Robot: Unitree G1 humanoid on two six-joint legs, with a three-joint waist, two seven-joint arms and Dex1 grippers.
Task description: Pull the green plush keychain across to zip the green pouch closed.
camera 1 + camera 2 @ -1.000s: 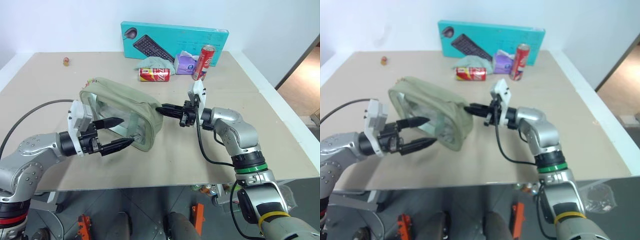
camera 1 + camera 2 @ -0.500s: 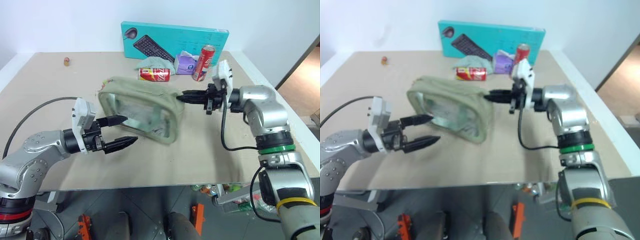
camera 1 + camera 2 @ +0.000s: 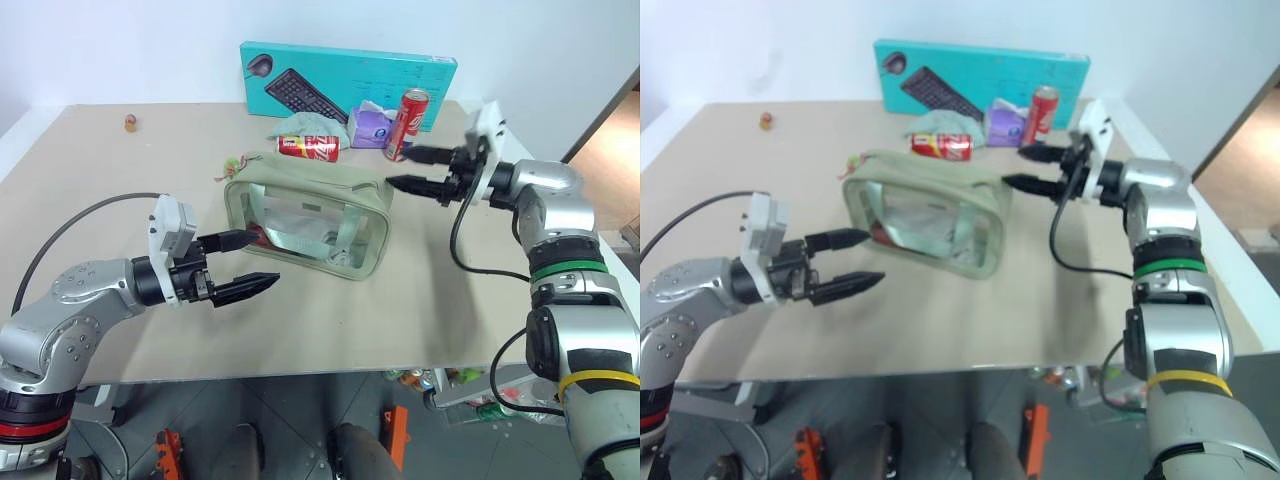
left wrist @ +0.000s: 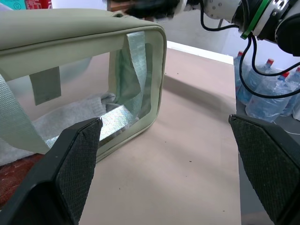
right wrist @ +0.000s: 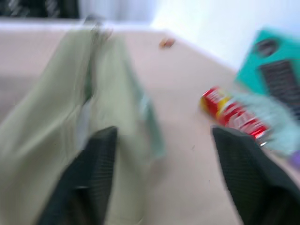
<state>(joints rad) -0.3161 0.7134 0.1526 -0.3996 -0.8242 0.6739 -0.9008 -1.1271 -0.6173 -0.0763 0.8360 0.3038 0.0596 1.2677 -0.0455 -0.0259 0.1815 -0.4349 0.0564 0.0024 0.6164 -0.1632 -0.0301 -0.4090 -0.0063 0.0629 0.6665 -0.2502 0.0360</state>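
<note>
Between open end effectors, green pouch (image 3: 308,215)

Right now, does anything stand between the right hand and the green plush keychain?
Yes: the pouch itself. The keychain sits at its far left end, the open right hand is off its right end.

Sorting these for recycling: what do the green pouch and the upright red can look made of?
The green pouch: seemingly matte sage fabric with woven webbing straps; its side panel looks like clear glossy plastic, since the contents show through. The upright red can: probably aluminium, given its silvery rim and printed glossy wall.
</note>
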